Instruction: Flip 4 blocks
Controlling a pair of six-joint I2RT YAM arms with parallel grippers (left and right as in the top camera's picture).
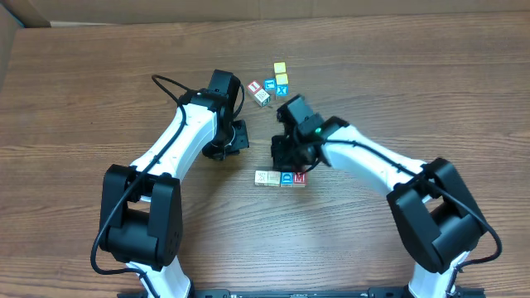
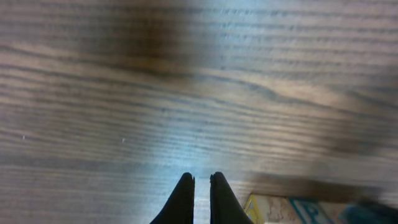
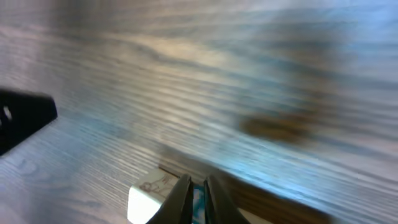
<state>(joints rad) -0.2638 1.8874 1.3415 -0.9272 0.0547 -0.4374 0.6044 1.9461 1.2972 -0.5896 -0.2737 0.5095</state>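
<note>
Row of four small wooden alphabet cubes seen whole only from overhead: two cream-faced cubes (image 1: 265, 177), blue-faced cube (image 1: 287, 178), red-faced "M" cube (image 1: 300, 178). Wrist and overhead views show the left gripper (image 2: 200, 186) and right gripper (image 3: 198, 188), both just beyond the row, each with fingers together and empty.

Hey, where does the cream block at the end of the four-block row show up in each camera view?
Overhead: the cream block sits below centre, at the left end of the row.
Left wrist: at the bottom edge, right of centre.
Right wrist: at the bottom edge, left of centre.
Shared landmark: the blue block two places along from it, visible in all three views.
</note>
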